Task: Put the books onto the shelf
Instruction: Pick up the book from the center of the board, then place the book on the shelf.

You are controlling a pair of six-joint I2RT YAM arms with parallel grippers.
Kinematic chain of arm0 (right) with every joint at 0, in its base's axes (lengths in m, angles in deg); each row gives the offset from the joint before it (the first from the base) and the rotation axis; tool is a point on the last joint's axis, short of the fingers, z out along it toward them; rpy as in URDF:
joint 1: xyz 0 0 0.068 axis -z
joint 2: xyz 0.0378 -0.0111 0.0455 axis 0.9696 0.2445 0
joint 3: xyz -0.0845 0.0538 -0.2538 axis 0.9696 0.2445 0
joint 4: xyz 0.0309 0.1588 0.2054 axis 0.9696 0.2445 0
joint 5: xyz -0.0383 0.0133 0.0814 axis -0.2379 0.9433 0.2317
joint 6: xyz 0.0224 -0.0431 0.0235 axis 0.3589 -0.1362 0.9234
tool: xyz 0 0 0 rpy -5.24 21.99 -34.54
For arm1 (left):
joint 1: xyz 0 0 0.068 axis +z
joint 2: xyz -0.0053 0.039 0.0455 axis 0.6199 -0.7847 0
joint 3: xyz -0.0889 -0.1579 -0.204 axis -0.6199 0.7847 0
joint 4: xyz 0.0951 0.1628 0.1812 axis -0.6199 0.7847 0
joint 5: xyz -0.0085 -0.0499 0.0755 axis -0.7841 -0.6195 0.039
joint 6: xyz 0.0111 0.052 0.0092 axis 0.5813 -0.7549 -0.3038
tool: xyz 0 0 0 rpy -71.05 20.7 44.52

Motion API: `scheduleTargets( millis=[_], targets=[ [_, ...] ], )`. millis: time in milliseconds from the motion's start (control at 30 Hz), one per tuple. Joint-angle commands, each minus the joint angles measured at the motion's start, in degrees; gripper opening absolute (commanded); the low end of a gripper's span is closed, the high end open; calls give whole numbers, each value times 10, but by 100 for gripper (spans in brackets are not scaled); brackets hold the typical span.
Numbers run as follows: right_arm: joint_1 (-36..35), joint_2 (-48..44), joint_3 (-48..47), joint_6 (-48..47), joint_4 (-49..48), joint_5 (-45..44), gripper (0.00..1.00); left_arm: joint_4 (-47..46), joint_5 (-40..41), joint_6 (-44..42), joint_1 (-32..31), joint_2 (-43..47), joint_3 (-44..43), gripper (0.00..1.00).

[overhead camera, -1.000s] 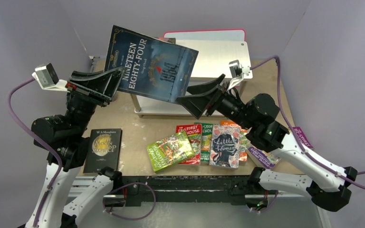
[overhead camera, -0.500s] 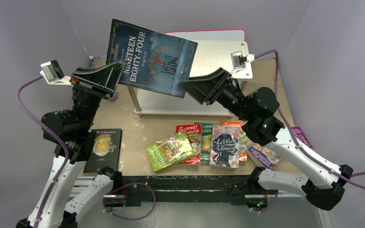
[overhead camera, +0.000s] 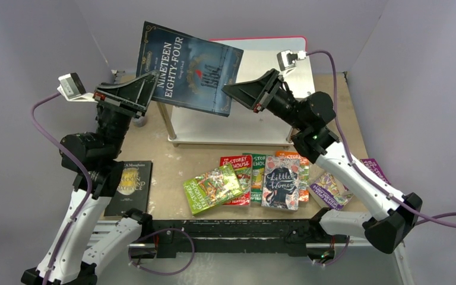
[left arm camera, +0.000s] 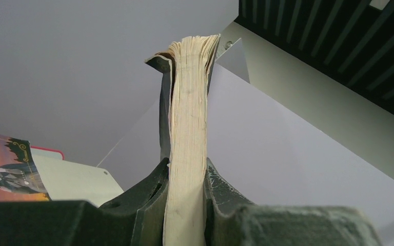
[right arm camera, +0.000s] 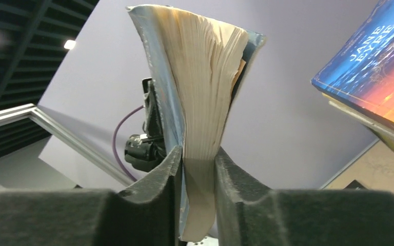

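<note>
Here the blue book (overhead camera: 190, 66) hung in the air over the left part of the shelf (overhead camera: 273, 62), cover up and tilted. The left gripper (overhead camera: 145, 89) was clenched on its left edge; in the wrist view both fingers (left arm camera: 151, 200) pressed against the page block. The right gripper (overhead camera: 233, 94) was clamped on the right edge, pads (right arm camera: 159, 184) tight on either side of the fanned pages. On the table (overhead camera: 178, 157) in front of the shelf lay the black book (overhead camera: 129, 187) by the left arm, and at centre a cluster: green book (overhead camera: 212, 189), Little Women (overhead camera: 280, 183), red book (overhead camera: 237, 172)
</note>
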Motion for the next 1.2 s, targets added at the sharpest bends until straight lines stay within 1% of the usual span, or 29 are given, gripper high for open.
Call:
scheduleTargets(
  millis=[0,33,67,100,133,167,233,300,367,500,633,700,867,933,967,1067,1133,1167],
  targets=[
    [11,7,-37,17,-52,43,18,-42,28,-4,-1,10,-22,0],
    [17,11,-41,17,-52,47,11,-16,40,-16,-1,9,-31,2],
    [25,17,-48,17,-49,51,4,15,59,-29,-1,9,-42,8],
    [31,22,-54,16,-45,54,0,67,81,-47,-1,7,-56,16],
    [39,27,-59,16,-41,55,0,109,103,-71,-1,3,-72,24],
    [46,32,-64,17,-39,55,0,155,128,-98,-1,-3,-90,36],
    [62,44,-76,17,-38,59,0,245,184,-151,-1,-18,-128,49],
    [80,56,-89,24,-35,63,0,299,211,-213,-1,-40,-158,59],
    [95,71,-103,31,-37,68,0,335,225,-256,-1,-61,-184,64],
    [116,102,-150,30,-10,66,0,387,271,-310,-1,-108,-236,66],
    [125,138,-199,20,16,66,0,396,309,-345,-1,-141,-259,66],
    [127,158,-224,14,36,68,0,391,306,-358,-1,-153,-262,66],
    [127,201,-267,21,40,89,0,410,292,-363,-1,-183,-283,66],
    [127,214,-280,21,49,94,0,412,270,-361,1,-193,-290,67],
    [127,222,-287,23,51,98,0,411,255,-352,3,-198,-294,69],
    [127,245,-311,31,69,109,0,410,204,-320,21,-218,-313,70],
    [128,258,-323,30,80,111,0,413,176,-301,51,-236,-325,69],
    [128,263,-329,30,84,116,0,410,136,-287,78,-243,-329,69]
  ],
)
